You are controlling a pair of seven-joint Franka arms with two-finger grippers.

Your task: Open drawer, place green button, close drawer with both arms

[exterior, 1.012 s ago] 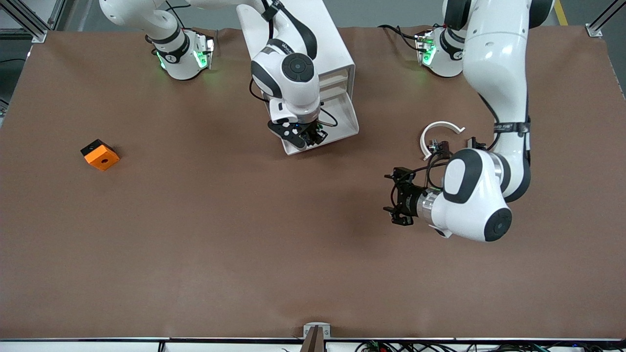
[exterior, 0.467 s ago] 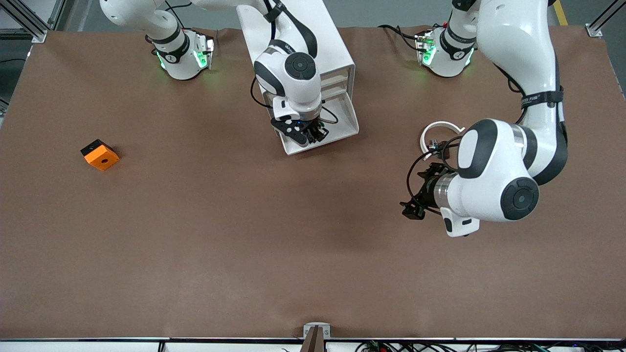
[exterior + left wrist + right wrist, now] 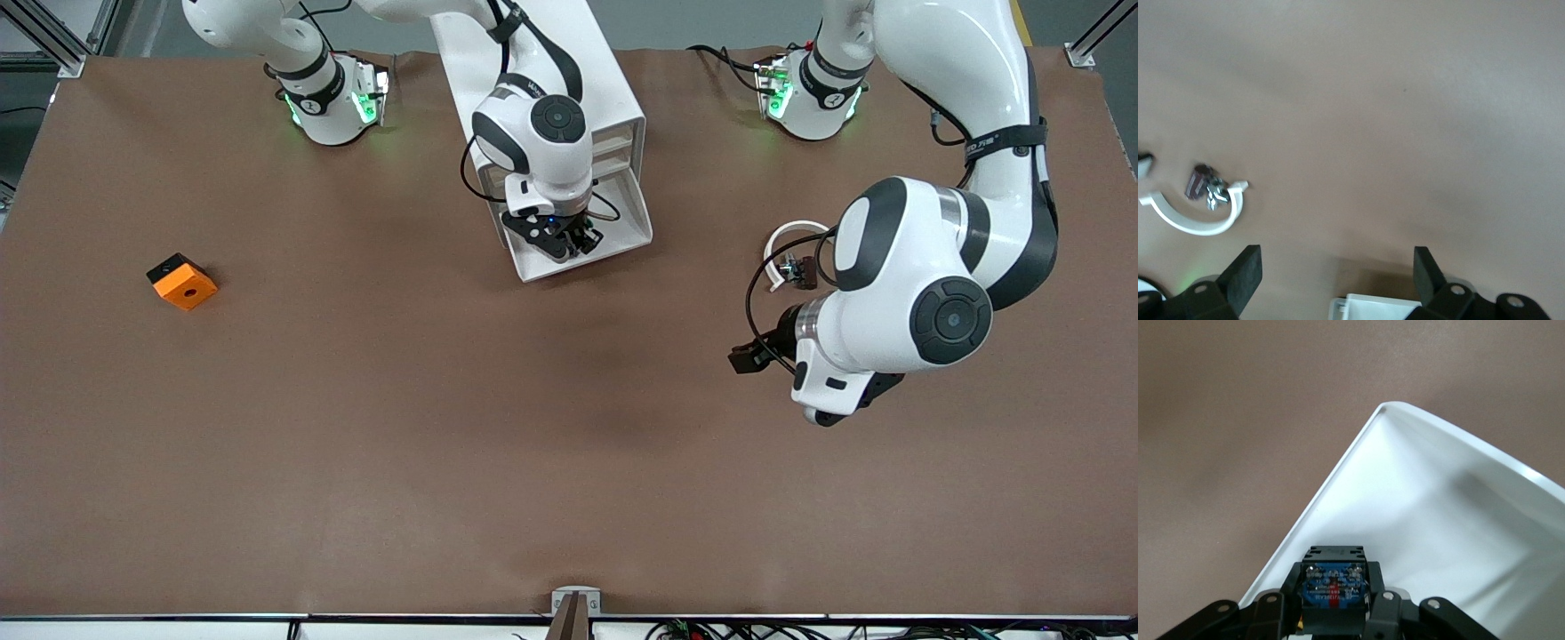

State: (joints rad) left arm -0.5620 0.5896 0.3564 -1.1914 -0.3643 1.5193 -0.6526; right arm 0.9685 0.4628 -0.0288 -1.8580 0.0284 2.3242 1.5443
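Button (image 3: 1332, 587) sat pinched in my right claw (image 3: 558, 242), directly over the open drawer (image 3: 622, 233). My left claw (image 3: 1335, 277) waited spread wide and empty above bare worktop (image 3: 444, 427).

Right arm: extends from its base at the 11 o'clock corner of the front view toward 5 o'clock, wrist pointed down. The right gripper (image 3: 569, 240) (image 3: 1333, 603) is clamped on a small blue-based part.

Left arm: extends from its base at 1 o'clock, elbow bent, forearm returning toward 8 o'clock. The left gripper (image 3: 745, 357) (image 3: 1338, 270) is pointed nearly straight down, fingers (image 3: 1245, 273) spread wide, holding nothing.
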